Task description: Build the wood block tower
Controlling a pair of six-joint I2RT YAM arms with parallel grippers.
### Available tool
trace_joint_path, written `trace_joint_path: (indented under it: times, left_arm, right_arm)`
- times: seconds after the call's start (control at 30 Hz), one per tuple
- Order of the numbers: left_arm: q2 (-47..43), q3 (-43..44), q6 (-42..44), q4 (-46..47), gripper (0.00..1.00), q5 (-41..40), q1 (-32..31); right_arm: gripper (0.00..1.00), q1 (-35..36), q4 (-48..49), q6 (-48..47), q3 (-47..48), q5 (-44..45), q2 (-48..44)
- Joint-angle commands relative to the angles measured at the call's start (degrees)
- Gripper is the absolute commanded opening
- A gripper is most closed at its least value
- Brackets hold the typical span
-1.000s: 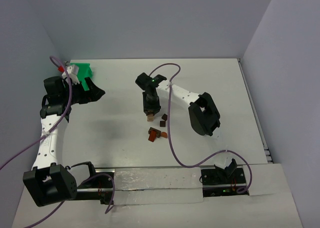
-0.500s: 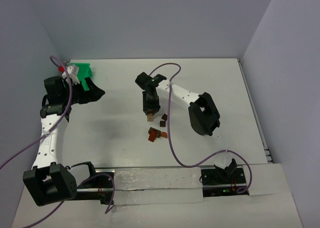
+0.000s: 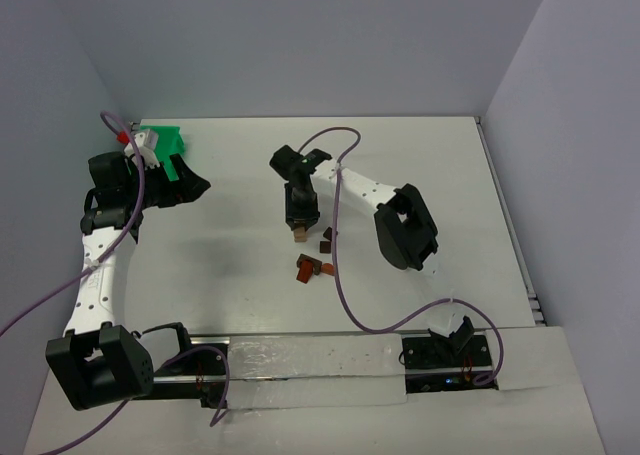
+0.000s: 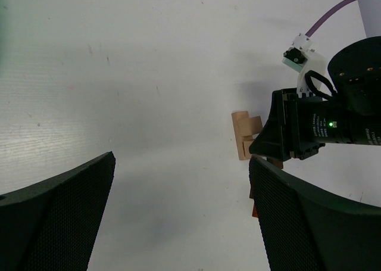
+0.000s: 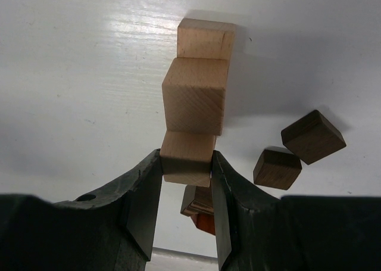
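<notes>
Right gripper (image 5: 186, 178) clamps the nearest light tan block (image 5: 186, 161) of the wood block tower (image 5: 195, 98) at the middle of the table (image 3: 230, 275), left gripper (image 4: 181, 164) spread wide; a skewed release or dragging finger could topple the offset tan pieces

White table (image 3: 230, 275), scattered wood blocks (image 3: 308, 267), green tray (image 3: 160, 138)

Top view: bright, even overhead light. Soft, faint shadows under both arms on the surface (image 3: 250, 275). Glare on the shiny strip (image 3: 300, 360) at near edge. Wide-angle, so walls splay outward.

Left wrist view: surface fades to grey twd one side. Left end effector (image 4: 181, 164) underexposed, near-black.

Right wrist view: wood block tower (image 5: 196, 95) sharp, grain clear, soft shadow beside it. Sheen streak on surface. Right end effector (image 5: 186, 164) dark w/ weak highlights.
</notes>
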Motion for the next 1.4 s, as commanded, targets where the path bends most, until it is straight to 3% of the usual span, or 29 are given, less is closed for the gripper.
trace_joint_path:
  times: [0.0,0.2,0.47,1.0,1.2,1.37]
  left_arm:
    - [0.0,0.5,0.6,2.9,0.99,-0.2,0.2]
    - [0.3,0.4,0.7,2.9,0.99,0.1,0.2]
    - [0.4,0.5,0.9,2.7,0.99,0.0,0.2]
    - [0.4,0.6,1.1,2.6,0.99,0.1,0.2]
    - [0.4,0.4,1.0,2.7,0.99,0.2,0.2]
    - [0.4,0.4,0.9,2.8,0.99,0.2,0.2]
  right_arm:
    - [0.08,-0.3,-0.5,0.6,2.9,1.1,1.1]
    - [0.12,-0.5,-0.6,0.4,3.3,1.3,1.3]
    - [0.28,-0.7,-0.4,0.3,2.6,1.0,1.2]
    - [0.33,-1.2,-0.2,0.4,1.9,0.6,1.0]
    - [0.52,-1.3,-0.1,0.4,1.8,0.4,1.3]
    - [0.61,-1.3,0.0,0.5,1.7,0.3,1.3]
